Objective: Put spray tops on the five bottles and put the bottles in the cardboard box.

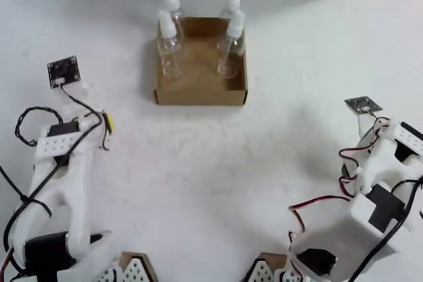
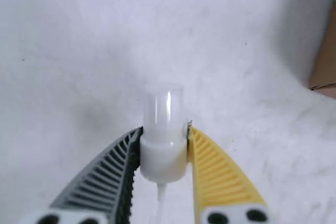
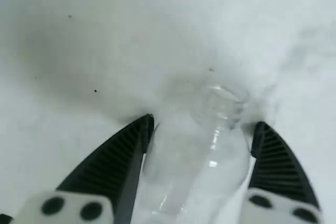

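Left gripper (image 2: 164,132) and right gripper (image 3: 205,124) both hang loaded over the white table (image 1: 211,163). Well ahead of them we see the shallow brown cardboard box (image 1: 198,96), with four clear plastic bottles (image 1: 170,51) standing upright in it, white spray tops fitted. Our right gripper grasps a fifth clear plastic bottle (image 3: 210,150), neck open, black fingers against either side. Our left gripper is clenched on a white plastic spray top (image 2: 164,150) with a clear cap, pinched between its grey and yellow fingers.

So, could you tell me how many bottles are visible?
5. Four capped bottles stand in the cardboard box; the fifth bottle, uncapped, is in the right gripper.
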`<act>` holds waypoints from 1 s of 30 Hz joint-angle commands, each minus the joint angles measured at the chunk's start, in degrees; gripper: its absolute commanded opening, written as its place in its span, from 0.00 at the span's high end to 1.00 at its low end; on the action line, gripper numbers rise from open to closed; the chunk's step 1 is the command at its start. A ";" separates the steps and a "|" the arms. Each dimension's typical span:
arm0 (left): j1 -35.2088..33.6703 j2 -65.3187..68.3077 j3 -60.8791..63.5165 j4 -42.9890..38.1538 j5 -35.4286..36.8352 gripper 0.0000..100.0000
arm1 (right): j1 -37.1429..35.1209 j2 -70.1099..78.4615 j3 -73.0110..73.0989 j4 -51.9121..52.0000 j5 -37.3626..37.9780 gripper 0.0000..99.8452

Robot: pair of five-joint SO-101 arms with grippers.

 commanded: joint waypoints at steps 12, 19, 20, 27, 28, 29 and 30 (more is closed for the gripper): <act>0.92 -2.59 -1.05 -0.97 -0.62 0.98 | 0.40 1.80 -1.41 -1.01 -10.29 0.81; 0.92 -2.59 -1.05 -0.97 -0.62 0.98 | 0.66 -0.04 -3.43 2.86 -13.54 0.72; 0.92 -2.59 -1.05 -0.97 -0.62 0.98 | 0.66 -0.84 -4.04 4.09 -13.54 0.74; 0.92 -2.59 -1.05 -0.97 -0.70 0.98 | 1.19 -4.18 -4.66 7.43 -17.58 0.78; 0.92 -2.59 -1.05 -0.97 -0.70 0.98 | 1.27 -4.18 -4.57 7.43 -17.76 0.78; 0.92 -2.59 -1.05 -0.97 -0.70 0.98 | 1.19 -4.18 -4.40 7.43 -17.67 0.78; 0.92 -2.59 -1.05 -0.97 -0.70 0.98 | 1.19 -4.18 -4.40 7.43 -17.76 0.78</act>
